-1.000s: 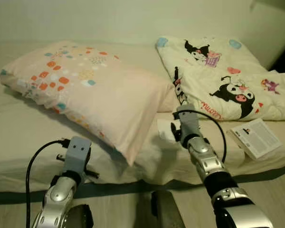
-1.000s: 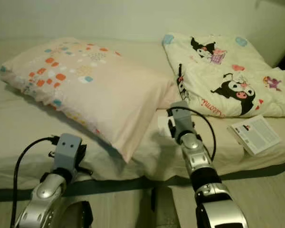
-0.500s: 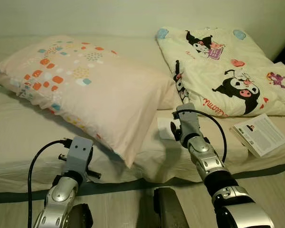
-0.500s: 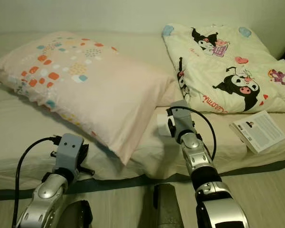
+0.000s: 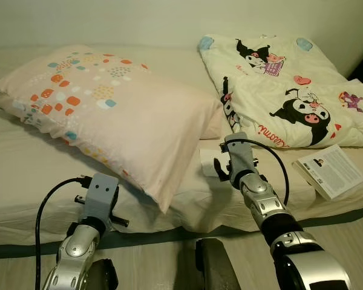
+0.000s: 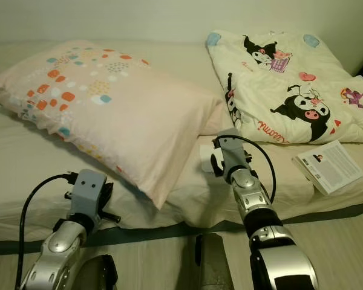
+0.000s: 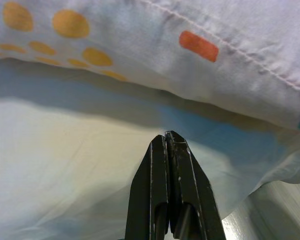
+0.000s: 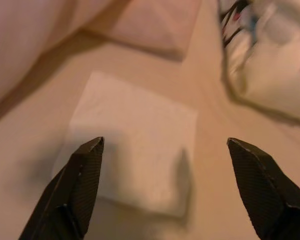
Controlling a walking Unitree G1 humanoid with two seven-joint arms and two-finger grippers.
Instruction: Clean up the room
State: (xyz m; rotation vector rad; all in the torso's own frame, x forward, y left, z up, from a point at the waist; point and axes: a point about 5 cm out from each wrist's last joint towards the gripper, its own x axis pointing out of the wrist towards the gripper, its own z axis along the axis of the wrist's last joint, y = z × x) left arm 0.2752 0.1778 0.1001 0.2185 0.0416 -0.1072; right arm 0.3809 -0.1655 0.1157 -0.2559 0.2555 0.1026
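A white folded tissue lies flat on the beige bed sheet, between the pillow's corner and the cartoon-print blanket; it also shows as the tissue in the eye views. My right gripper hovers just above it, open, one finger on each side and nothing held. My right arm reaches over the bed's front edge. My left gripper is shut on nothing, pointing at the sheet beneath the pillow's hem, and my left wrist sits low by the mattress edge.
A large pink pillow with orange and blue patches lies across the bed's left half. The folded blanket covers the right back. A white booklet rests near the front right edge. Wooden floor runs below the mattress.
The camera shifted slightly at first. My right gripper has edged a little lower and closer over the white tissue. The left arm has kept its place.
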